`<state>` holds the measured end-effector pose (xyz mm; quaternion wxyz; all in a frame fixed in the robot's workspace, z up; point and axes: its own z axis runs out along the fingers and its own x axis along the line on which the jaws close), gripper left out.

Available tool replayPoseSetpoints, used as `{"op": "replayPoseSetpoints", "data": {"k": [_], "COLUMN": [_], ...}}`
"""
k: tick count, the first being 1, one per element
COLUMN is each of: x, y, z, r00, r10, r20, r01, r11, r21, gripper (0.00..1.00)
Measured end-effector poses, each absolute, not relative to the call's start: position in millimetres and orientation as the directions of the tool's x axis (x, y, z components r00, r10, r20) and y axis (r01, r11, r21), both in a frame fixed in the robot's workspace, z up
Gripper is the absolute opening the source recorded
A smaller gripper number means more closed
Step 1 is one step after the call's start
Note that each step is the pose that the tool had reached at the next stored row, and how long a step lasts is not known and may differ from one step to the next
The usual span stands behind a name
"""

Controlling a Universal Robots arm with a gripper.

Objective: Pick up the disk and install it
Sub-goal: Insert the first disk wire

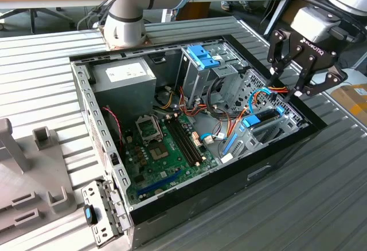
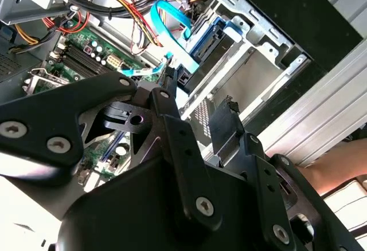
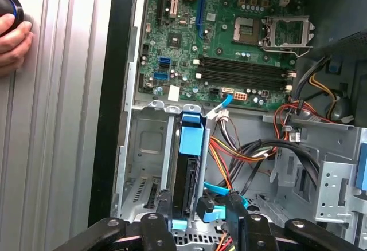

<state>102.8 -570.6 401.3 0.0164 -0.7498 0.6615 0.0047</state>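
Black disk (image 3: 186, 171) with its blue rail looks slotted into the drive bay (image 3: 143, 142); tool (image 3: 199, 218) hangs released, straddling its end; install step, I'd say; finishing wants a straight push.

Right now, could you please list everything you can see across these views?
table: one, grey ribbed metal, across the exterior view.
computer case: one, black, open, on the table.
motherboard: one, green, on the case floor.
power supply: one, grey, inside the case, towards the exterior view's left.
drive cage: one, grey with a blue latch, inside the case.
cables: several, blue, orange, red, yellow and black, around the cage.
disk: one, black and blue, standing on edge inside the case by its side wall.
cardboard box: one, brown, exterior view's right edge.
hand: one, a person's, over the table beside the case.
arm: one, silver-grey, base beyond the case.
gripper: one, black, open, above the disk.
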Motion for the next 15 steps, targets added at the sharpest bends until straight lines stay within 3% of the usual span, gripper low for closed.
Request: {"op": "replayPoseSetpoints", "data": {"k": [15], "x": [120.5], "y": [-568.3], "z": [401.3], "r00": [0.170], "r10": [-0.985], "r20": [-0.029], "r01": [-0.985], "r11": [-0.169], "r21": [-0.018], "gripper": [0.50]}}
